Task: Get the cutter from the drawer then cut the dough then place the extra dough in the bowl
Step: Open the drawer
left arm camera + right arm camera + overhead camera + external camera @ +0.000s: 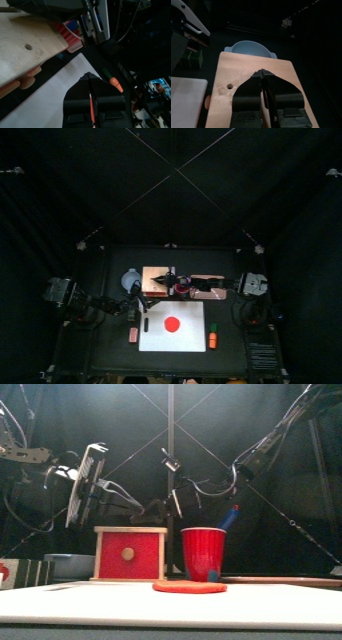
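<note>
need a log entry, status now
Both shut, empty: left gripper, right gripper; drawer closed, cutter not seen; dough whole on board; nothing blocking drawer.

Our left gripper (88, 76) and right gripper (261, 72) both show glossy black jaws, broad-based, tapering to points.

closed gripper (261, 73) above wooden box (296, 82)

A white cutting board (190, 340) lies at the middle of the black table (107, 353). A red cup (203, 552) stands behind it, with a blue knife (230, 516) leaning out. A toy carrot (211, 339) lies just right of the board, and a small reddish toy (134, 334) just left
</note>
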